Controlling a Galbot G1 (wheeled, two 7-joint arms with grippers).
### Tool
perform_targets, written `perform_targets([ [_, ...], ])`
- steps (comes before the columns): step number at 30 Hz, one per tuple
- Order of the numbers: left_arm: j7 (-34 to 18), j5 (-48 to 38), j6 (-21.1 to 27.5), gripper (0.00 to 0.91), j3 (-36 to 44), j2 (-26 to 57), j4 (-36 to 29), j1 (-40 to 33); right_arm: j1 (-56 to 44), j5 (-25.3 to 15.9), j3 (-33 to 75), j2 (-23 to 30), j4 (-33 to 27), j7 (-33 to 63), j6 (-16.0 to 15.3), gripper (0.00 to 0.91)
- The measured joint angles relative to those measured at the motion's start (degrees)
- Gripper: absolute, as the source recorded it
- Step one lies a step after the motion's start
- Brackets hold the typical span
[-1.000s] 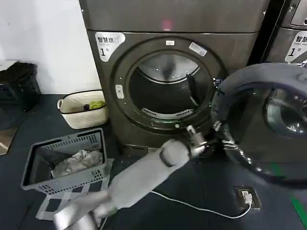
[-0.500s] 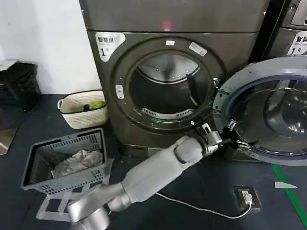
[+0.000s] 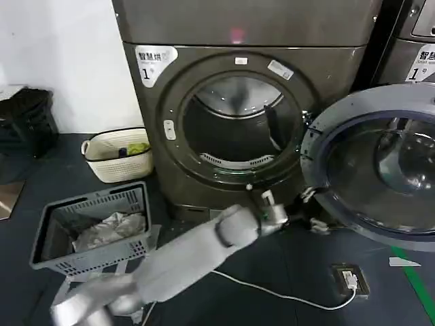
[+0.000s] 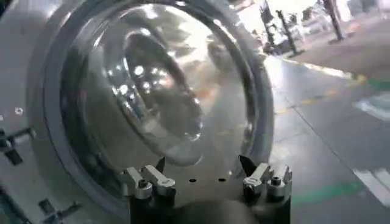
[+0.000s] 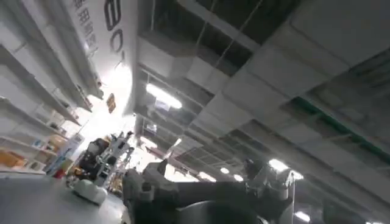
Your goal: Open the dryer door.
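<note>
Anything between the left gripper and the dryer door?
Nothing: in the left wrist view the open left gripper faces the door across a bare gap.

Dryer [image 3: 245, 102] at the back, door [image 3: 380, 159] swung wide to its right, second machine [image 3: 411, 47] behind the door, two baskets [image 3: 95, 227] on the floor left of the dryer, left gripper [image 3: 309, 210] just below the door's rim.

Smooth silver-grey tubular left arm [image 3: 204, 248] with rounded joints, metal-tipped jaws
</note>
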Motion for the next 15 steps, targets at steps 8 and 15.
perform_targets([
  [8, 4.0, 10.9, -7.9, 0.907, 0.7, 18.2, -11.5, -1.0, 1.4, -0.2, -2.4, -0.3, 0.4, -0.5, 0.1, 0.907],
  [15, 5.9, 26.1, -20.1, 0.907, -1.7, 33.1, -11.7, -1.3, 1.8, -0.3, -4.2, -0.3, 0.4, -1.0, 1.4, 0.907],
])
